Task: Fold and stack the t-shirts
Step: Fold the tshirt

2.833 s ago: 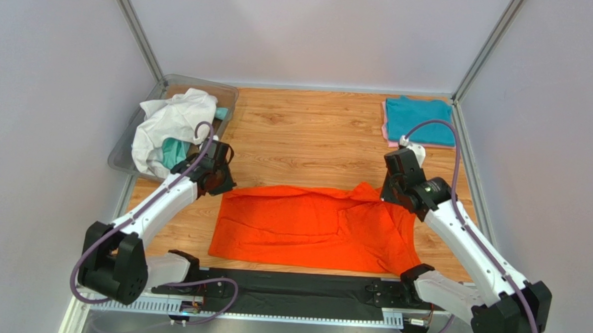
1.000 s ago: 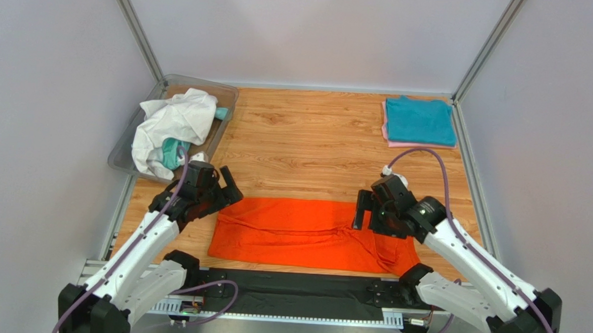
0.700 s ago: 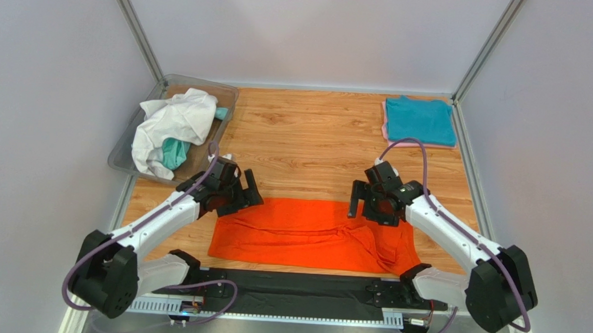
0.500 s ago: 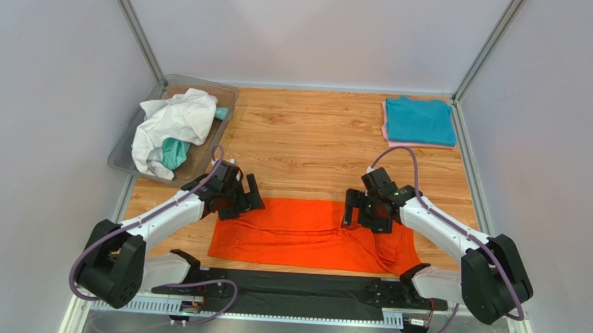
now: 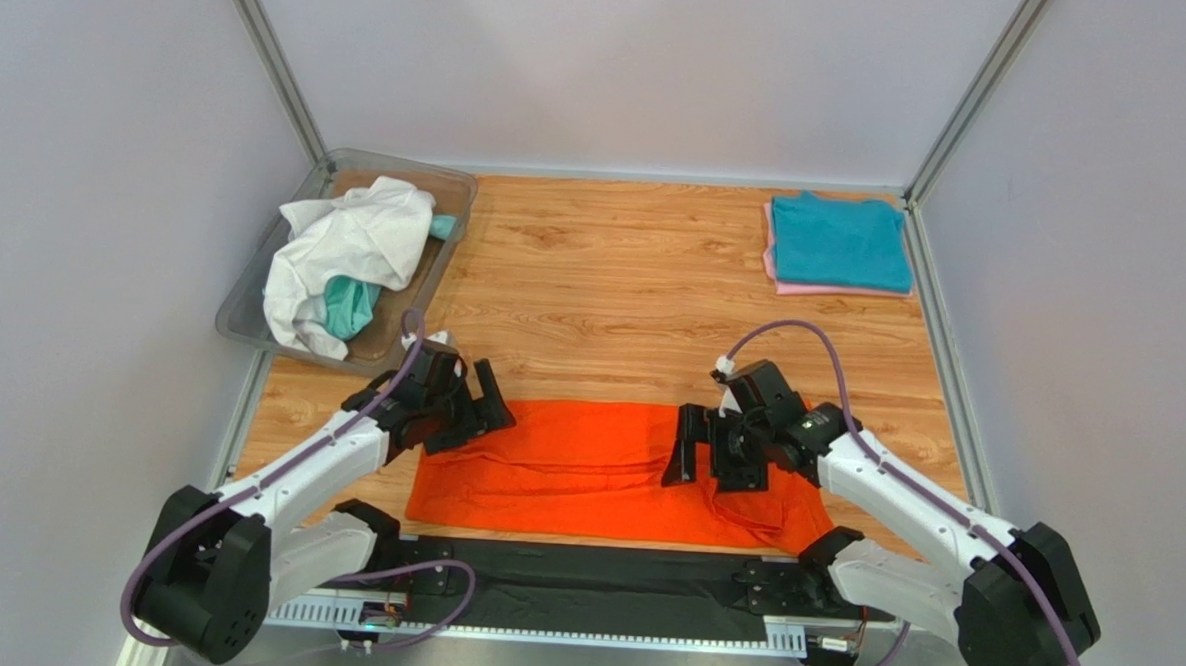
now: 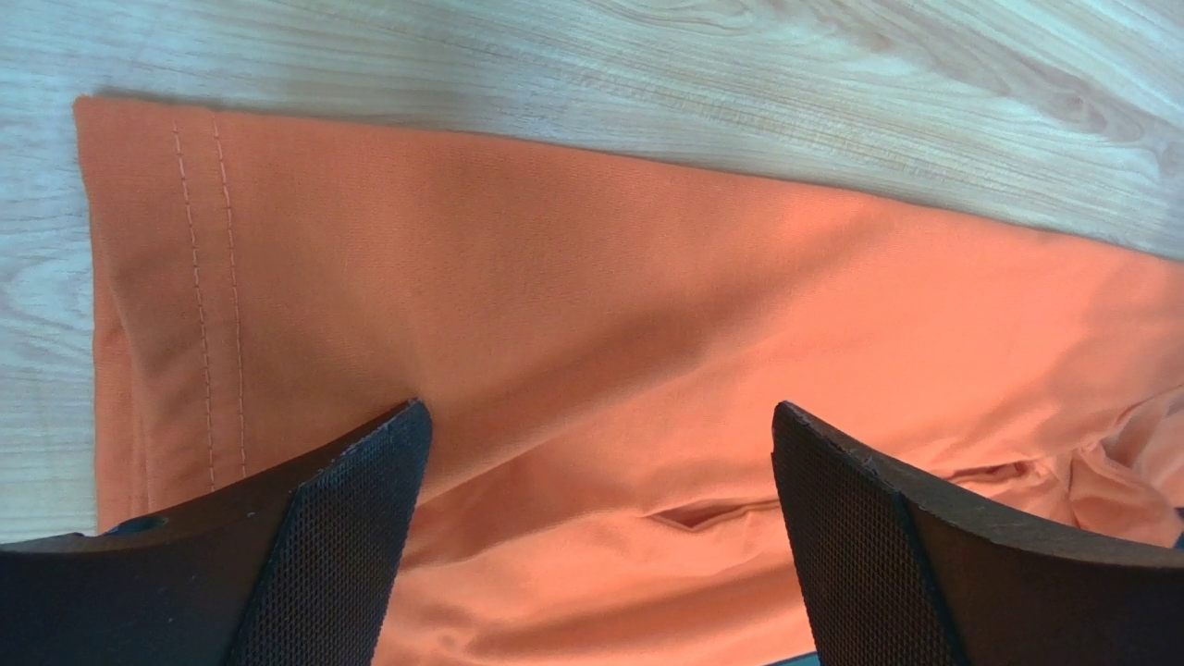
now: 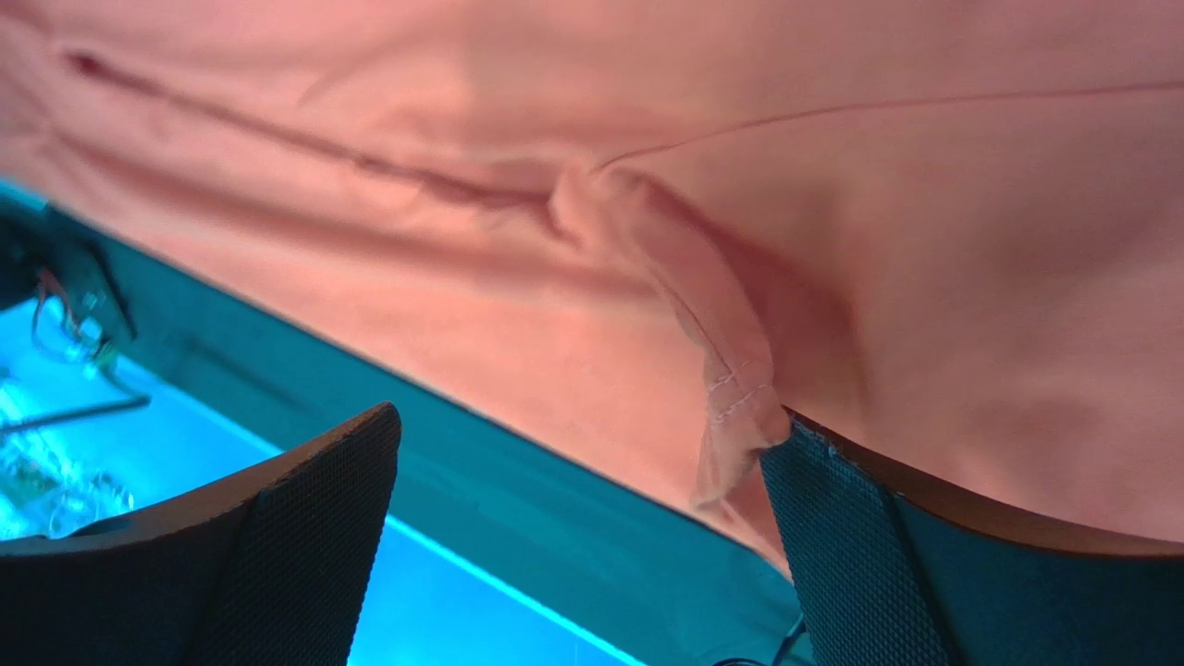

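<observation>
Clear plastic bin (image 5: 242,310) at the far-left corner of the wooden table (image 5: 617,282) — pale grey walls (image 5: 626,64) around.

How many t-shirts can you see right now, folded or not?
5: orange shirt spread at the near edge; folded teal shirt on pink shirt far right; white shirt and crumpled teal shirt in the bin; more may be hidden there.
</observation>
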### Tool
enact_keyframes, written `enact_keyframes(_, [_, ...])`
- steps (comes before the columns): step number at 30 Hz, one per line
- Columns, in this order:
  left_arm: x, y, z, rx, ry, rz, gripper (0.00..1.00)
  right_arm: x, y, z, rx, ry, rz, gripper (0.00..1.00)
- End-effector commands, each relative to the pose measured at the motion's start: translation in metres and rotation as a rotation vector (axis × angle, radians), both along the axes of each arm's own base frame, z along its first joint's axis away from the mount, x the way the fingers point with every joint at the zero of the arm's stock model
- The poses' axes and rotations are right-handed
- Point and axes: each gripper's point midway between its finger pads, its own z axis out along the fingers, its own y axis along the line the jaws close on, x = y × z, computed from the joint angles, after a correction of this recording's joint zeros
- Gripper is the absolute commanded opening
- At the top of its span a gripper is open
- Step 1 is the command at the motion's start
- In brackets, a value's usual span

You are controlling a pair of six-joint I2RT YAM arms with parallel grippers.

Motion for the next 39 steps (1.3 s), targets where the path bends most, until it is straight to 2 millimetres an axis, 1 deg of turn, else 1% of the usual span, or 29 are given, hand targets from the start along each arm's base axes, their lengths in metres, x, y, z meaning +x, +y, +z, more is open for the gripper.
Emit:
enact_keyframes(1, [-0.018,0.02,-0.018,0.071,0.064,0.035,1.0,-0.018,0.013,0.009,0.086,0.03,0.05,1.0])
enact_keyframes(2, [-0.018,0.02,-0.018,0.07,0.065,0.036,1.0,-0.02,0.015,0.009,0.093,0.032,0.06,1.0])
enact_keyframes(3, [-0.018,0.02,-0.017,0.07,0.061,0.035,1.0,-0.027,0.018,0.006,0.096,0.048,0.082,1.0])
enact_keyframes(5, [-0.018,0.02,-0.016,0.069,0.057,0.036,1.0,-0.033,0.022,0.005,0.098,0.061,0.112,1.0])
enact_keyframes(6, [-0.019,0.02,-0.016,0.069,0.055,0.036,1.0,-0.039,0.025,0.004,0.09,0.063,0.147,1.0])
enact_keyframes(8, [-0.018,0.021,-0.013,0.067,0.046,0.039,1.0,-0.045,0.029,0.006,0.077,0.064,0.188,1.0])
enact_keyframes(9, [-0.018,0.022,-0.013,0.073,0.044,0.041,1.0,-0.052,0.033,0.007,0.066,0.054,0.228,1.0])
enact_keyframes(12, [-0.018,0.025,-0.009,0.082,0.033,0.047,1.0,-0.058,0.038,0.013,0.038,0.029,0.274,1.0])
enact_keyframes(15, [-0.019,0.025,-0.004,0.081,0.023,0.042,1.0,-0.051,0.029,0.018,-0.018,-0.002,0.246,1.0])
enact_keyframes(16, [-0.019,0.025,-0.002,0.083,0.022,0.04,1.0,-0.053,0.022,0.018,-0.051,0.002,0.239,1.0])
enact_keyframes(17, [-0.017,0.025,0.002,0.08,0.011,0.038,1.0,-0.045,0.02,0.024,-0.068,-0.034,0.219,1.0])
enact_keyframes(19, [-0.014,0.028,0.007,0.101,-0.007,0.042,1.0,-0.042,0.014,0.038,-0.081,-0.071,0.212,1.0])
enact_keyframes(20, [-0.01,0.027,0.013,0.099,-0.024,0.039,1.0,-0.037,0.01,0.041,-0.101,-0.102,0.201,1.0])
enact_keyframes(22, [-0.008,0.025,0.018,0.094,-0.033,0.024,1.0,-0.03,0.005,0.049,-0.12,-0.151,0.19,1.0])
enact_keyframes(23, [-0.004,0.022,0.024,0.084,-0.047,0.017,1.0,-0.021,0.003,0.054,-0.132,-0.184,0.161,1.0])
enact_keyframes(24, [-0.003,0.022,0.026,0.085,-0.051,0.013,1.0,-0.018,0.005,0.054,-0.127,-0.187,0.153,1.0])
enact_keyframes(25, [-0.001,0.021,0.028,0.085,-0.056,0.011,1.0,-0.013,0.014,0.056,-0.093,-0.201,0.153,1.0])
enact_keyframes(26, [0.001,0.016,0.035,0.062,-0.062,-0.002,1.0,-0.016,0.023,0.057,-0.052,-0.18,0.169,1.0])
enact_keyframes(27, [0.002,0.016,0.036,0.061,-0.064,-0.002,1.0,-0.016,0.029,0.049,-0.04,-0.159,0.182,1.0])
enact_keyframes(28, [0.002,0.015,0.037,0.058,-0.061,0.0,1.0,-0.01,0.042,0.05,0.004,-0.178,0.19,1.0])
enact_keyframes(29, [0.003,0.014,0.039,0.055,-0.067,-0.001,1.0,-0.007,0.046,0.047,0.007,-0.176,0.19,1.0])
enact_keyframes(30, [0.004,0.014,0.041,0.055,-0.071,-0.006,1.0,-0.001,0.051,0.038,-0.005,-0.167,0.183,1.0])
enact_keyframes(31, [0.003,0.015,0.041,0.058,-0.068,-0.006,1.0,0.001,0.053,0.033,-0.013,-0.161,0.177,1.0])
enact_keyframes(32, [0.003,0.015,0.043,0.058,-0.073,-0.009,1.0,0.003,0.054,0.023,-0.039,-0.137,0.171,1.0])
enact_keyframes(33, [0.002,0.016,0.045,0.062,-0.075,-0.015,1.0,0.004,0.057,0.019,-0.034,-0.133,0.176,1.0])
enact_keyframes(35, [0.0,0.018,0.044,0.073,-0.074,-0.014,1.0,-0.003,0.064,0.009,-0.018,-0.086,0.213,1.0])
enact_keyframes(36, [-0.002,0.019,0.043,0.076,-0.074,-0.014,1.0,0.0,0.07,0.008,0.013,-0.097,0.219,1.0])
enact_keyframes(38, [-0.005,0.02,0.04,0.076,-0.067,-0.016,1.0,-0.009,0.069,-0.011,0.008,-0.052,0.231,1.0])
enact_keyframes(39, [-0.006,0.02,0.038,0.077,-0.063,-0.016,1.0,-0.01,0.067,-0.017,-0.003,-0.036,0.226,1.0])
